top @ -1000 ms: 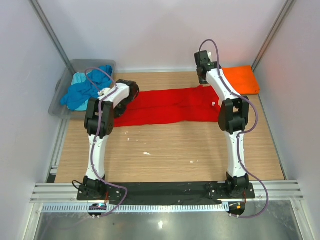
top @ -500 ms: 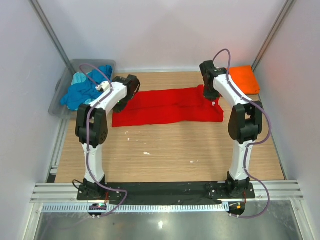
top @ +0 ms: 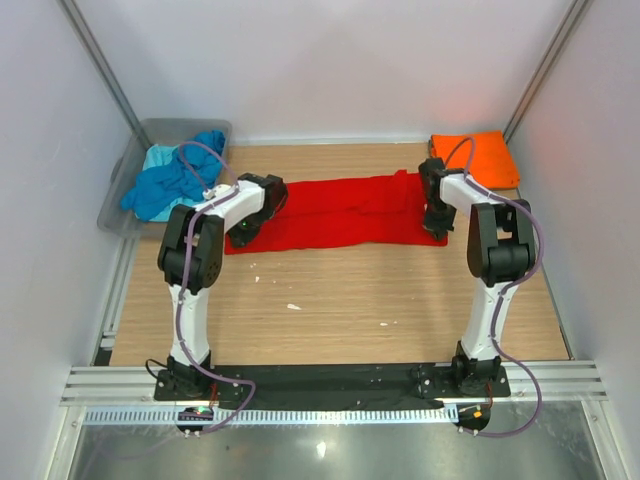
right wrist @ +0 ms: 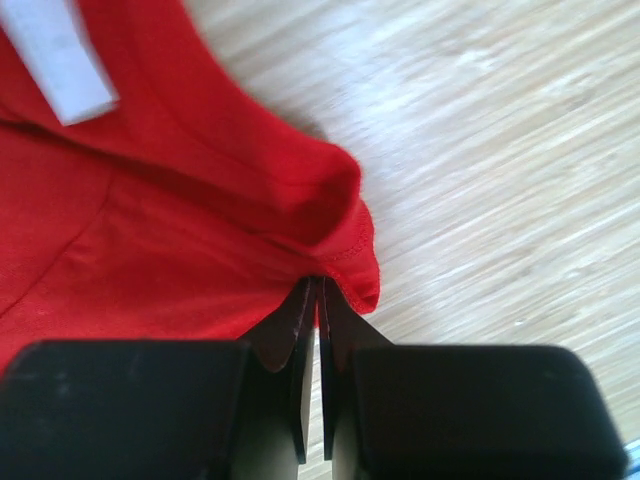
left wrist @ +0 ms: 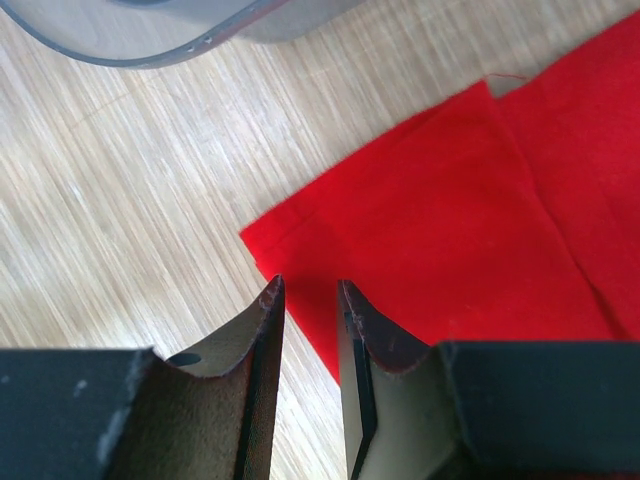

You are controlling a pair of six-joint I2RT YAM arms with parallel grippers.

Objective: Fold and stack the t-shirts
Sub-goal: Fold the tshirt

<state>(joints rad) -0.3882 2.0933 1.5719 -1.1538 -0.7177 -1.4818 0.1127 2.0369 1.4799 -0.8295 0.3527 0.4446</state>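
Note:
A bright red t-shirt (top: 340,212) lies flat and folded into a long strip across the far part of the table. My left gripper (top: 247,226) is at its left end. In the left wrist view the left gripper (left wrist: 310,290) is open, its tips just above the near left corner of the red cloth (left wrist: 450,220). My right gripper (top: 437,222) is at the right end. In the right wrist view the right gripper (right wrist: 320,283) is shut on the bunched hem of the red shirt (right wrist: 180,230), near a white label (right wrist: 60,55).
An orange t-shirt (top: 478,158) lies folded at the far right corner. A grey plastic tub (top: 115,205) at the far left holds blue and pale turquoise shirts (top: 170,180); the tub's rim (left wrist: 150,30) shows close to the left gripper. Small white scraps lie on the wood.
The right arm swung down to the red shirt's right end. The right gripper dropped from the far edge to the right hem and closed on it. The left gripper shifted to the near left corner.

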